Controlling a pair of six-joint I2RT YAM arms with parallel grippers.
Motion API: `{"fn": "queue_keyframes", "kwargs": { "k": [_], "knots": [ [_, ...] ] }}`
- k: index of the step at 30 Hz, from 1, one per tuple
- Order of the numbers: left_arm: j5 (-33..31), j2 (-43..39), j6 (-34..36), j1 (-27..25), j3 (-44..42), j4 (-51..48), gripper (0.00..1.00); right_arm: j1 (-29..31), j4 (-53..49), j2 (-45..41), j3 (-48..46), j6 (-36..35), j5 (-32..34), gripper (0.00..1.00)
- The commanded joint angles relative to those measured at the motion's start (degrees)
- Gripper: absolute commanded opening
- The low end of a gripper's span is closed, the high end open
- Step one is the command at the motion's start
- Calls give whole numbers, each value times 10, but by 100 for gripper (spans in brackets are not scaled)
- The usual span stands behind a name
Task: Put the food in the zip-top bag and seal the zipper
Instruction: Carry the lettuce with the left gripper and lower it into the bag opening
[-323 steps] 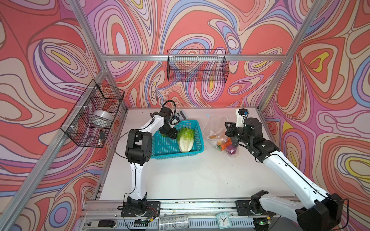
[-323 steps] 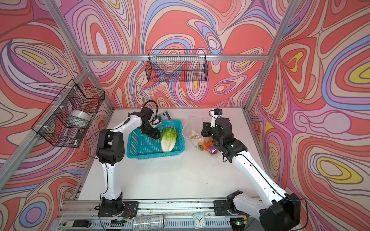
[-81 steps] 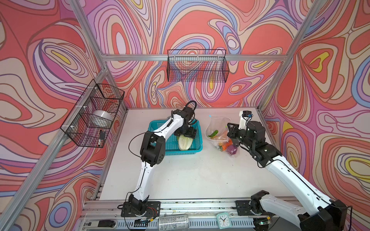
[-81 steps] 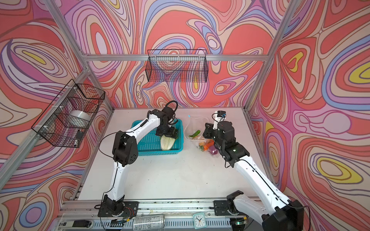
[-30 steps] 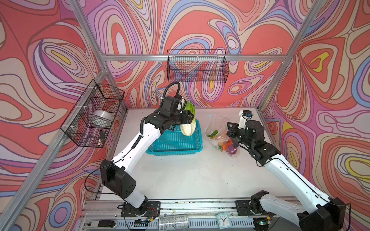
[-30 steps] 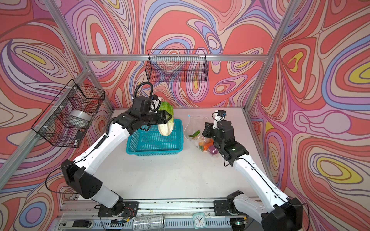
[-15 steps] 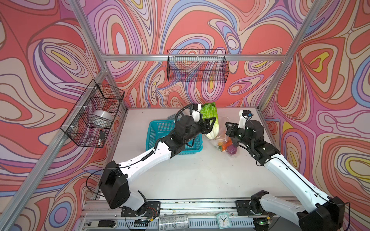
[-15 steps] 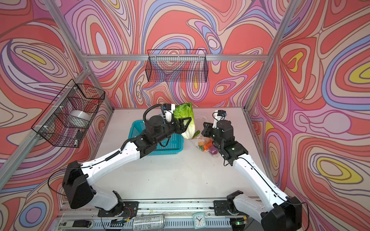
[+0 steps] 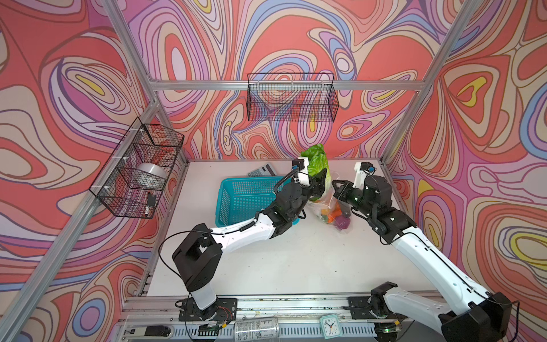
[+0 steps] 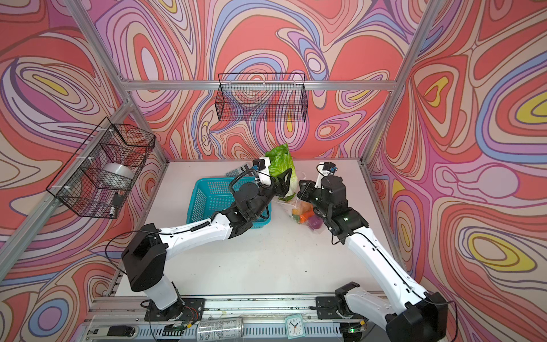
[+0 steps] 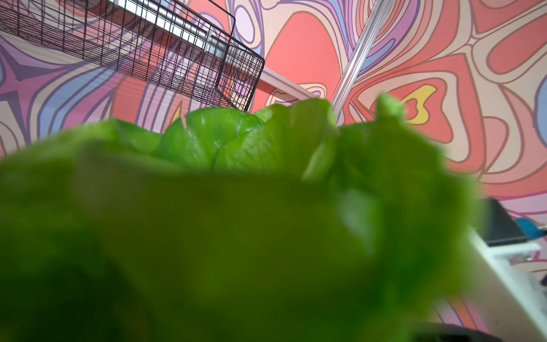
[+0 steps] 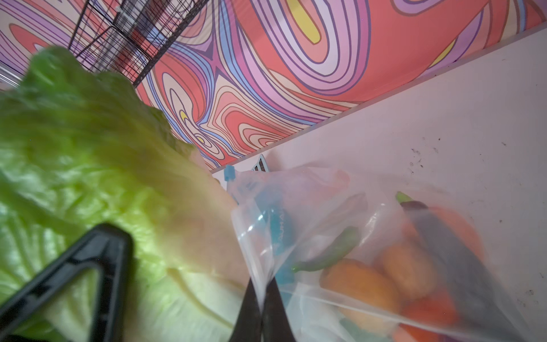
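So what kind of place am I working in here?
Probably a robot test cell, not a kitchen: an aluminium-bar frame holds swirl-printed pink wall panels, and two white-and-black robot arms are bolted to a metal rail fronting a white tabletop.

Bare table (image 9: 296,266) in front — open passage, teal basket (image 9: 242,201) just left of the bag (image 12: 310,213), cabbage (image 9: 316,160) crowding its mouth

Teal perforated plastic basket (image 9: 226,201) on white tabletop (image 9: 296,260), left of centre in both top views. Grey calculator (image 9: 262,171) just behind it, near back wall. Black wire basket (image 9: 291,102) hung on back wall rail. Second black wire basket (image 9: 139,168) on left frame post, silver bowl (image 9: 151,173) inside. Front rail: drink can (image 9: 256,327) lying on side, small mint alarm clock (image 9: 329,326) near it. Swirly red-pink-purple walls all round.
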Motion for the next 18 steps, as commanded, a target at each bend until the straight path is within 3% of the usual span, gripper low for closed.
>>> {"fn": "queue_keyframes", "kwargs": {
  "k": [1,9,18],
  "knots": [
    [-36,6,27,-6,-16,106,58,-2,-20,4,40,31,10,0],
    [-10,17,1,-8,-22,96,58,-2,-14,27,64,31,15,0],
    [70,2,-25,-9,-19,-25,60,-2,22,17,25,25,6,0]
  ]
}}
